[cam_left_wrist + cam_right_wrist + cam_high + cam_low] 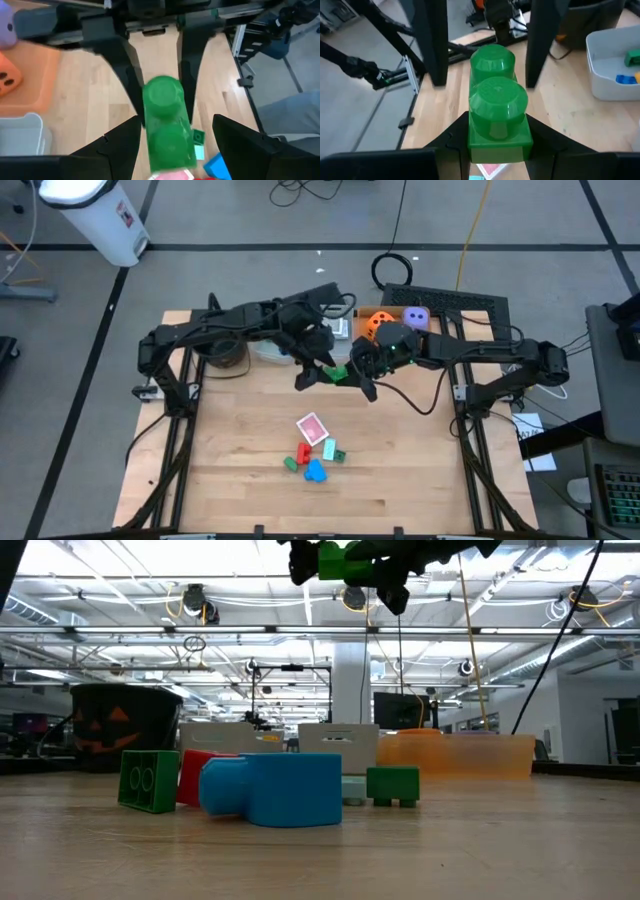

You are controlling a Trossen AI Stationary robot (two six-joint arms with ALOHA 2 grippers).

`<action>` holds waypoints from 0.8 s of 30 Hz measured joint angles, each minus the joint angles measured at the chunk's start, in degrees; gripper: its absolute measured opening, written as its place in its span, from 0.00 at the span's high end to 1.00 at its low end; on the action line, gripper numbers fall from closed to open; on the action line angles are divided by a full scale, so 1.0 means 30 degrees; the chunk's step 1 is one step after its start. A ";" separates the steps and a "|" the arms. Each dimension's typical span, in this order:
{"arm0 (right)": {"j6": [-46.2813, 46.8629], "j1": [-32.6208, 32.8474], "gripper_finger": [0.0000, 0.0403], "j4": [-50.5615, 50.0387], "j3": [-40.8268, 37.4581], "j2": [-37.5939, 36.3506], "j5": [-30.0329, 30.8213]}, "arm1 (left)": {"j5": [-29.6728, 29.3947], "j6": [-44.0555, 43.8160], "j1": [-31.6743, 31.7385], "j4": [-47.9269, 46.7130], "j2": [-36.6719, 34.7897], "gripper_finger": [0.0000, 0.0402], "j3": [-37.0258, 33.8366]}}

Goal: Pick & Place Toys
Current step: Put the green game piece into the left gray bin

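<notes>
Two black robot arms reach in from the left and right sides of the top-down picture. Each is made of long dark tubes with chunky joints. Thin black cables loop along them. The left gripper (312, 372) and the right gripper (362, 380) each have two flat, pointed black fingers (125, 65).

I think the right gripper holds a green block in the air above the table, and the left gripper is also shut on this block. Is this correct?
Not entirely. The right gripper does hold the green block above the table, but the left gripper is not shut on it: in the left wrist view its fingers stand open on either side of the block, with gaps showing.
</notes>
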 joint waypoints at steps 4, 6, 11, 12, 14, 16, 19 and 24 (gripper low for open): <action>0.0361 0.0000 0.71 0.0806 0.0000 -0.0006 -0.0068 | -0.0203 0.0361 -0.0357 -0.0162 0.0248 0.36 -0.0022; 0.0375 0.0008 0.71 0.0848 -0.0015 -0.0011 -0.0117 | -0.0341 0.0373 -0.0469 -0.0283 0.0284 0.36 -0.0022; 0.0455 0.0007 0.71 0.0917 -0.0022 0.0015 -0.0059 | -0.0877 0.0351 -0.0440 -0.0285 0.0299 0.36 -0.0015; 0.0455 -0.0003 0.71 0.0913 -0.0022 0.0015 -0.0125 | -0.0949 0.0325 -0.0378 -0.0284 0.0299 0.36 -0.0015; 0.0499 -0.0007 0.71 0.0942 -0.0022 0.0015 -0.0369 | -0.0859 0.0118 -0.0254 -0.0314 0.0306 0.36 -0.0015; 0.0479 0.0000 0.71 0.1270 -0.0015 0.0012 -0.0382 | -0.0837 -0.0215 -0.0112 -0.0554 0.0322 0.36 -0.0015; 0.0484 -0.0015 0.71 0.1278 -0.0015 0.0001 -0.0376 | -0.1195 -0.0405 -0.0004 -0.0820 0.0335 0.36 -0.0015; 0.0484 -0.0022 0.71 0.1252 -0.0015 0.0001 -0.0235 | -0.1537 -0.0905 0.0161 -0.0940 0.0335 0.36 -0.0015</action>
